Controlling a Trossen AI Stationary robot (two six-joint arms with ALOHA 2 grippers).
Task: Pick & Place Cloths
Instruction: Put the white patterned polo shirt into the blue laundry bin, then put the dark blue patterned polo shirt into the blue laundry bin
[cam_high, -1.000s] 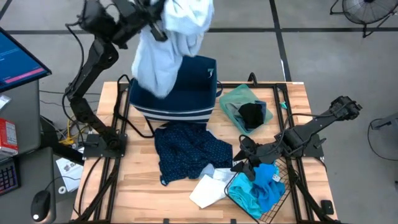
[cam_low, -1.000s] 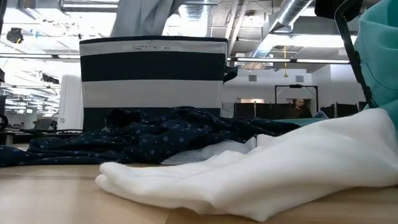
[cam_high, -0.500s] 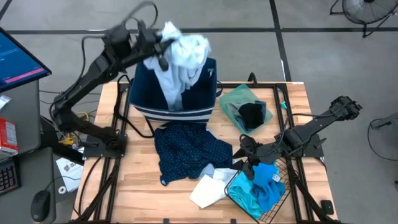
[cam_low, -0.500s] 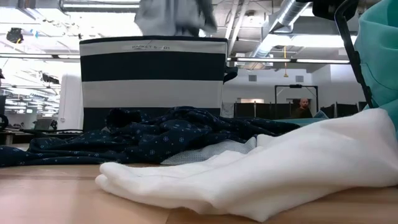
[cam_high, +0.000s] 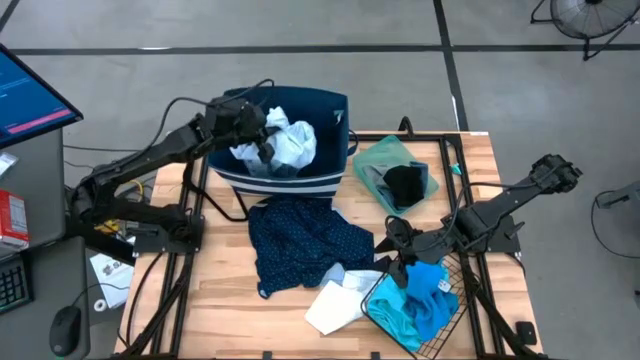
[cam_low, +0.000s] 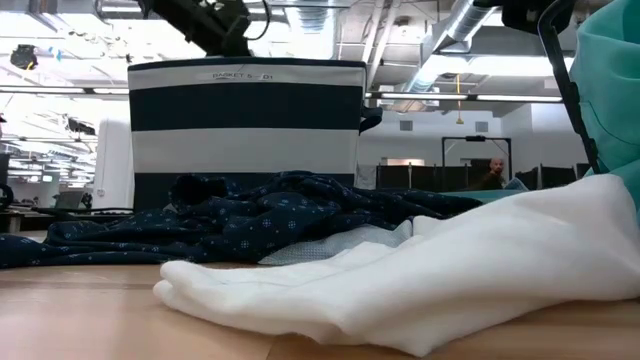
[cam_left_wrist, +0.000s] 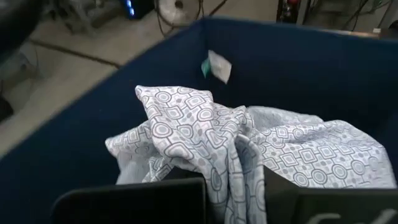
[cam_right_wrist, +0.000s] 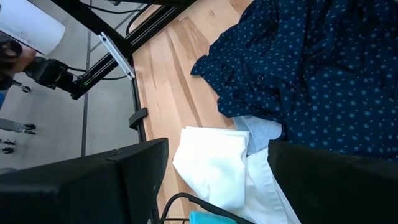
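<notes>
My left gripper reaches into the navy striped bin and is shut on a pale blue-white patterned cloth, which lies bunched inside the bin. A navy dotted cloth is spread on the table in front of the bin. Part of a white cloth lies on the navy cloth's near edge. A turquoise cloth fills the wire basket. My right gripper hangs part open well above the table, touching nothing. My left gripper pinches a bunched fold of the pale cloth between its two fingers. The fingers come slanting down from the table's left side. The rest of the cloth lies heaped and slack ahead of them, within the bin's walls.
A green bin with a black cloth and a grey one in it lies at the far right. The navy bin stands at the table's far edge, and black frame rails run along the table's sides.
My left gripper has come down from high above the bin into it, tipping from pointing steeply down toward level, still shut on the pale cloth. The cloth, which hung long below the gripper, is now bunched inside the bin.
</notes>
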